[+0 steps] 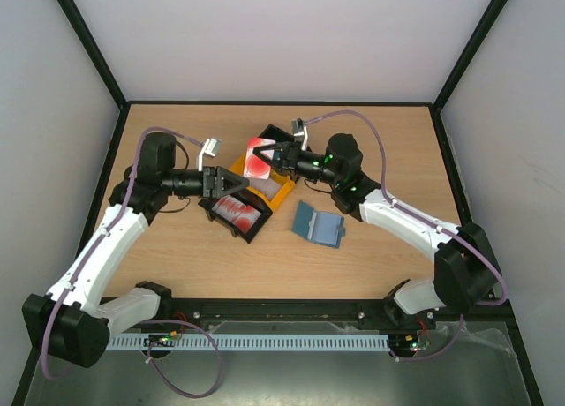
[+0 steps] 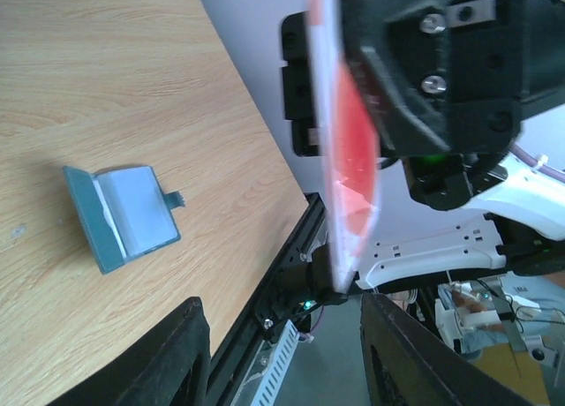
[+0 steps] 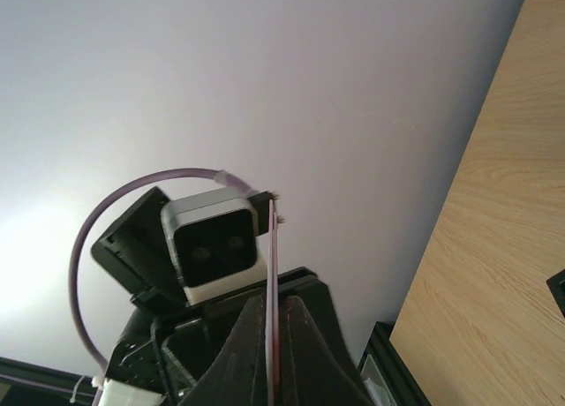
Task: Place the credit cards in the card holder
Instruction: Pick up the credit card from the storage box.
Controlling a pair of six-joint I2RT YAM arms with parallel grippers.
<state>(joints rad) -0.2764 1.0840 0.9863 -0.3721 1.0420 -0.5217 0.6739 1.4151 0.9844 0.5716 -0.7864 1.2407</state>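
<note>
A white credit card with red print (image 1: 258, 157) hangs in the air above the trays, with my right gripper (image 1: 275, 154) shut on it. The right wrist view shows that card edge-on (image 3: 276, 247) between the closed fingers (image 3: 305, 353). In the left wrist view the same card (image 2: 349, 159) stands upright, just beyond my left gripper (image 2: 282, 335), which is open with nothing between its fingers. More red-printed cards (image 1: 237, 214) lie in a black tray. The slate-blue card holder (image 1: 318, 222) lies folded open on the table, right of the trays, also seen as a small open wallet (image 2: 124, 214).
A black tray (image 1: 250, 235) and a yellow tray (image 1: 240, 168) sit side by side at the table's middle, under both grippers. The left arm's wrist camera (image 3: 216, 247) is right behind the held card. The table's black front rail (image 2: 296, 247) runs close by.
</note>
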